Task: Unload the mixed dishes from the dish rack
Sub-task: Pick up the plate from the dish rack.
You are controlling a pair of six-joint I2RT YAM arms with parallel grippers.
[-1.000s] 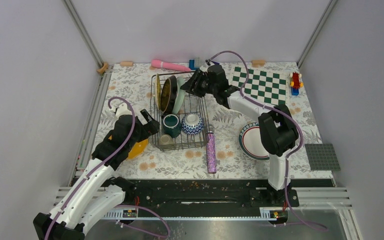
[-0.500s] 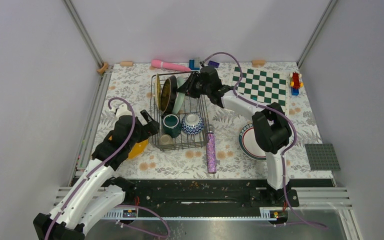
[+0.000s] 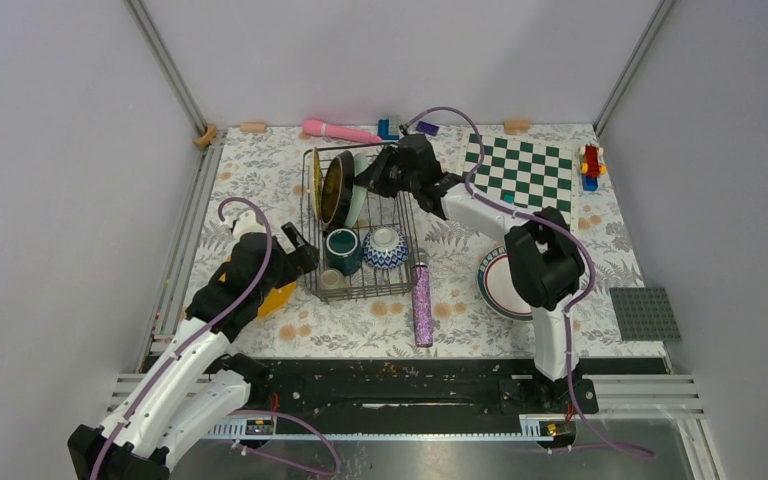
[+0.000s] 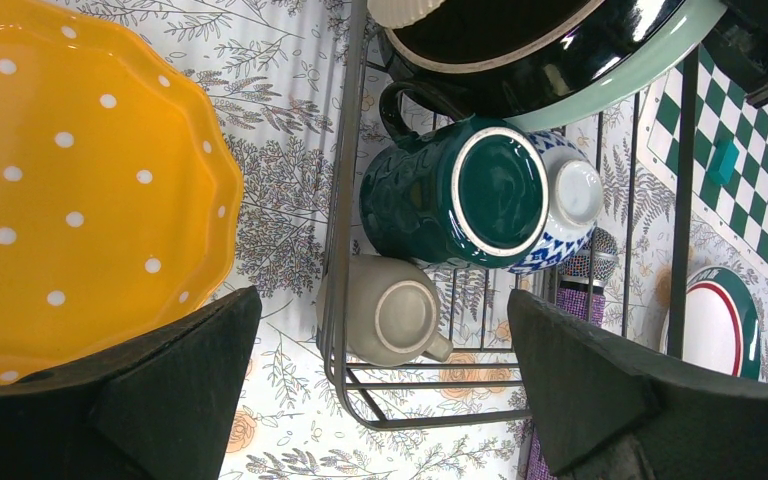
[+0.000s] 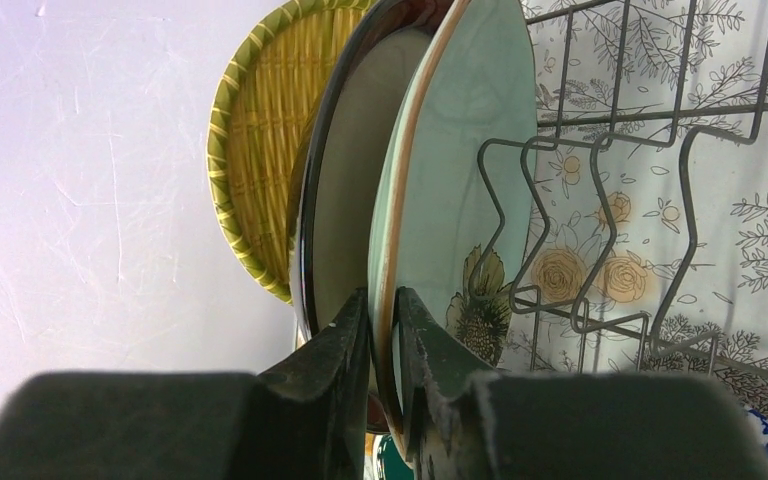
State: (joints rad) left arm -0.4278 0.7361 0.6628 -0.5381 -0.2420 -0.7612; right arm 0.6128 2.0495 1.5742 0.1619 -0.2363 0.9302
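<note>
R gripper [image 5: 382,300] is clamped on the rim of the pale green plate [image 5: 460,180], one finger on each face, fingers touching the edge. That plate stands on edge in the dividers at the far end of the dish rack [image 5: 600,240]. Just left of it stands a dark-rimmed plate [image 5: 345,180], then a yellow-green woven plate [image 5: 260,140], all three packed close together, upright w/ a slight lean.

L gripper [image 4: 380,310] is spread wide w/ nothing between its fingers. It hangs over the near left corner of the rack, above the small greyish cup [image 4: 390,315]. In the near part of the rack: the cup in the near left corner, a dark teal mug [image 4: 440,190] just beyond it, a blue-white patterned bowl [image 4: 565,210] touching the mug on its right.

Out of the rack already:
- yellow plate w/ white dots [image 4: 80,180], flat on the table [image 3: 260,180] just left of the rack, partly under the L arm
- white plate w/ green-red rim [image 3: 500,285], flat on the table right of the rack, partly hidden by the R arm

Glittery purple cylinder [image 3: 422,300] lies by the rack's near right corner. Green-white chessboard [image 3: 525,170] sits far right, apart from the rack
</note>
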